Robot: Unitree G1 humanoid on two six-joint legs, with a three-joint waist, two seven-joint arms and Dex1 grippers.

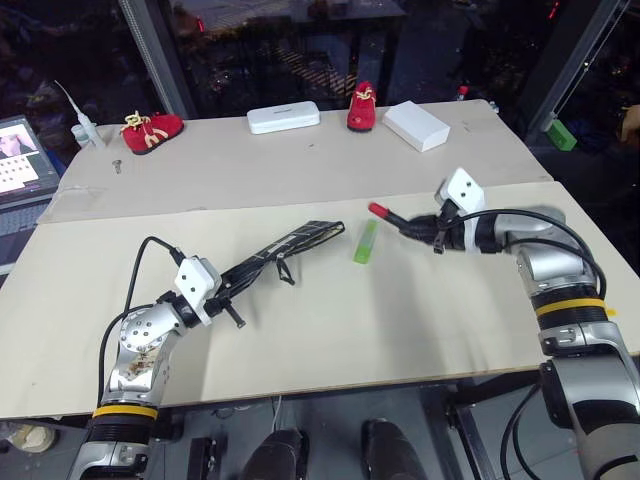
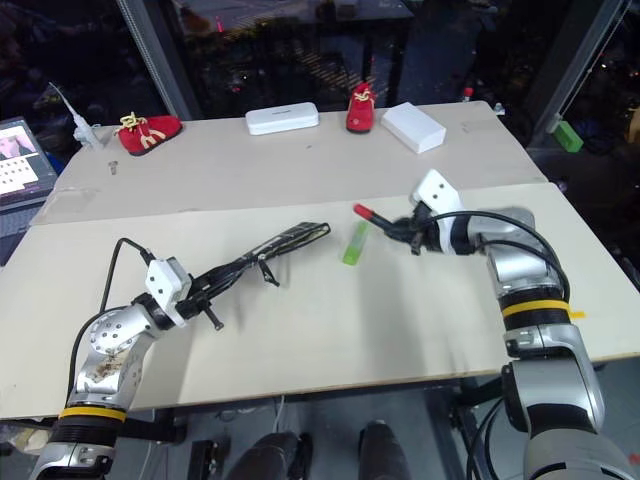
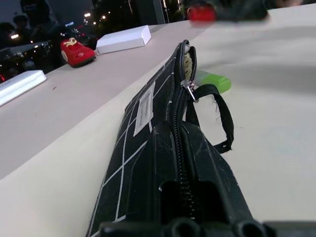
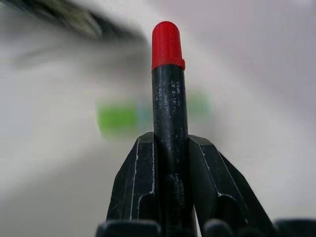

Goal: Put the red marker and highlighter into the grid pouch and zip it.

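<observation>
A: Nearest you, your left end effector (image 1: 232,296) is clamped on one end of the grid pouch (image 1: 290,245), holding it lifted off the counter (image 1: 420,320) on edge, zipper side up. I judge that's so the opening faces the incoming pen.

B: Is the zip open?

A: From the left wrist, the pull cord (image 3: 219,118) hangs partway along and the far end gapes a little, so you have a mouth to aim at.

B: And the other side?

A: At about two o'clock from the pouch, your right end effector (image 1: 428,228) is closed tight on the red marker (image 1: 390,216), gripping the black barrel with the red cap leading toward the pouch. That's raised above the counter, likely ready for insertion.

B: The highlighter?

A: The highlighter (image 1: 366,241) lies flat on the counter between pouch tip and marker, just beside the pouch's far end, waiting its turn.
</observation>
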